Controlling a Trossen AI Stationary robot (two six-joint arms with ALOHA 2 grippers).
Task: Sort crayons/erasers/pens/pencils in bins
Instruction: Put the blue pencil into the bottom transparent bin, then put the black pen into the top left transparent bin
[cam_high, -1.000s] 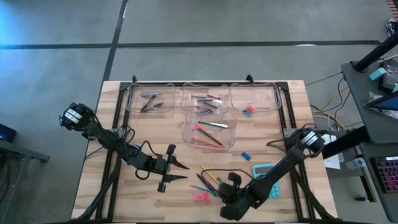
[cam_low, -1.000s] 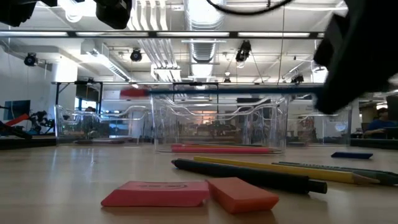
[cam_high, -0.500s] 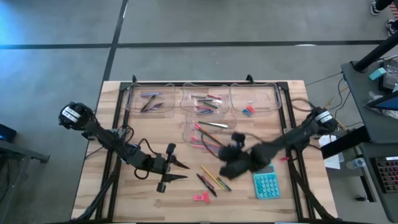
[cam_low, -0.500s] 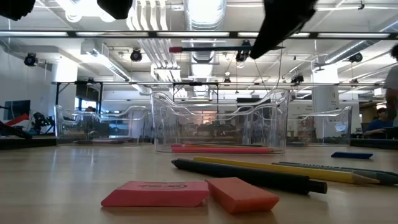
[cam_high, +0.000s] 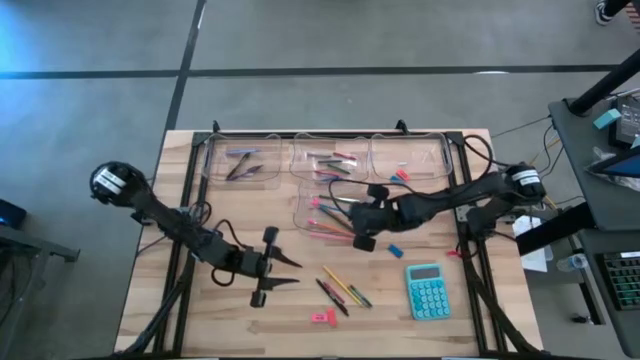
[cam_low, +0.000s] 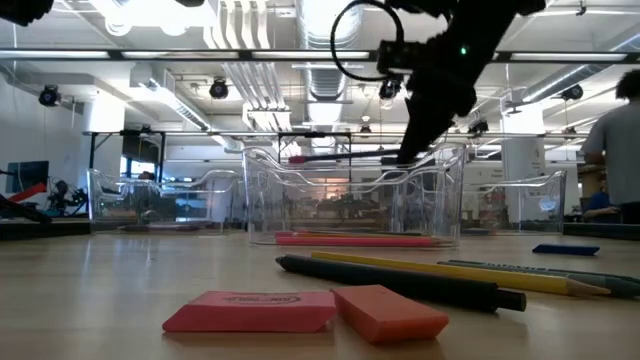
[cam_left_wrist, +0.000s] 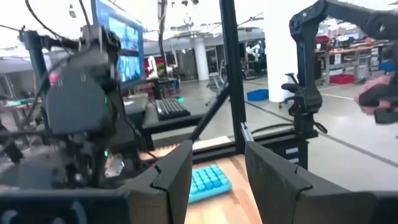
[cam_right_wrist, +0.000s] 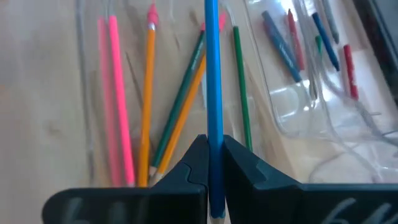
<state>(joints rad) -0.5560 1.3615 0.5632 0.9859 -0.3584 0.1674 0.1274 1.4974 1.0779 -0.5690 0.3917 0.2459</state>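
Carried from left of the calculator, right pincer now clamps blue pencil over front bin of pencils.

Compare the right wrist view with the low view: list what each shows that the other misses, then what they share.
Only the right wrist view: the blue colour of the pencil that the right hand is shut on, and the neighbouring bin of crayons.

Only the low view: two pink erasers, a dark pen and a yellow pencil loose on the table, plus a person far behind.

Both: the right hand holding a pencil above the pencil bin, with pink pencils inside.
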